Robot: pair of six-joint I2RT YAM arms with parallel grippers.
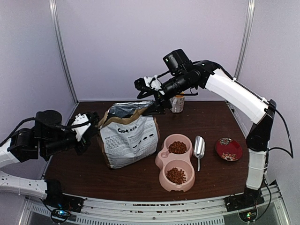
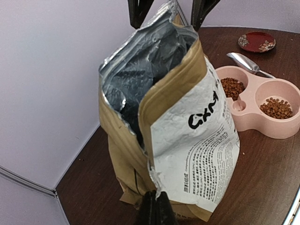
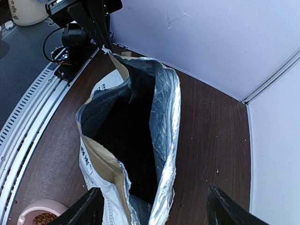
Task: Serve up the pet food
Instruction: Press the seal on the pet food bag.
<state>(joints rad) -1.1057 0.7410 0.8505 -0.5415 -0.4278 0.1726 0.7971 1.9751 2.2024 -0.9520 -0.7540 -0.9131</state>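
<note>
Left pincer (image 2: 156, 199) pinched the bag (image 2: 187, 140) edge to steady it; right pincer (image 3: 153, 199) gaped wide, bag mouth just ahead.

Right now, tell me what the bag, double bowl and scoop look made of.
The bag: brown kraft-like paper, matte and creased, with shiny silver foil lining. The double bowl: likely plastic, smooth pink moulded form. The scoop: probably metal, mirror-bright.

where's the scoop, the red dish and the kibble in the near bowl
scoop (image 1: 199, 146): top view, on its metal cup
red dish (image 1: 229, 148): top view, on its bare red middle
kibble (image 1: 176, 175): top view, on the near compartment's pile
</note>
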